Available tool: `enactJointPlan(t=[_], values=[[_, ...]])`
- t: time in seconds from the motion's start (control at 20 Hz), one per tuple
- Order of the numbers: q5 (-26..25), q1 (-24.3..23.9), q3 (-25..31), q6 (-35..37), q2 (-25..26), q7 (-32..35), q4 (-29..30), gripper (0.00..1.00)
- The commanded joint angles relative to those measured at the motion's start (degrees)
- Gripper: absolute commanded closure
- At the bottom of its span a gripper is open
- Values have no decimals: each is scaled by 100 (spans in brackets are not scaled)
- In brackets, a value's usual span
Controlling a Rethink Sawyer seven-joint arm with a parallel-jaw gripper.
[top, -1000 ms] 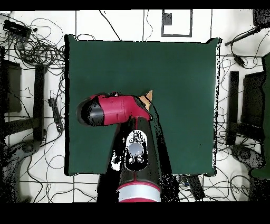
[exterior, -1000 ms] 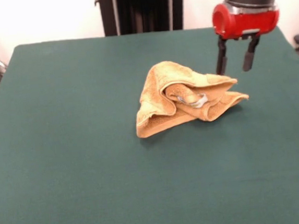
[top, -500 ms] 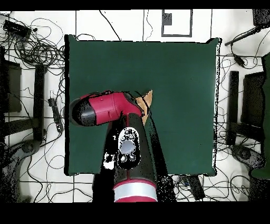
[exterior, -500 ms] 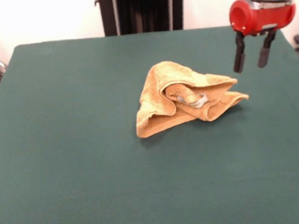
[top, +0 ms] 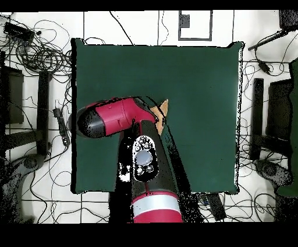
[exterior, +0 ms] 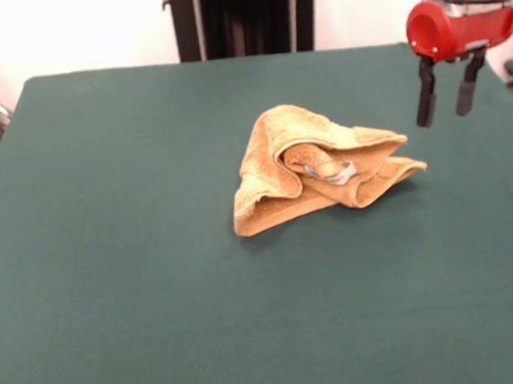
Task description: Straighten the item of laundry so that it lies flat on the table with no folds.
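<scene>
Front view: my gripper (exterior: 447, 111) hangs in the air over the table (exterior: 139, 283), apart from the hand towel (exterior: 317, 166), off toward the edge nearest the pointed end. Jaws are parted, with nothing between them.

Towel lies near the table's middle, bunched into a lump. One fold rolls over from the far side, a layered corner points toward the camera, and a pointed end sticks out toward my gripper. A small grey tag (exterior: 340, 174) shows in the hollow where the folds meet.

Judgement on the step: I am not yet on the cloth, so the task is barely begun. The pointed end is the nearest free piece. To do this well I should come down on a single layer there, not the whole stack, pinch close to the edge, lift only enough to clear the felt, and draw outward away from the lump so the folds peel open rather than drag along. Terry on felt will likely cling, so a low pull may shift the whole bundle.

Surface: dark green felt-like cloth, bare on every side of the towel, so there is ample room to spread.

Overhead view: my red arm (top: 110, 118) hides most of the towel; only an orange tip shows. Beyond the table, cables (top: 41, 52) lie across a pale floor.
</scene>
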Motion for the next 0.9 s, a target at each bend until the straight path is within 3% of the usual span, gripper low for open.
enactJointPlan(t=[0.05,0.9], values=[[-586,-114,935,620,186,-1283,136,0],[-1396,-260,1393,854,106,-1479,206,0]])
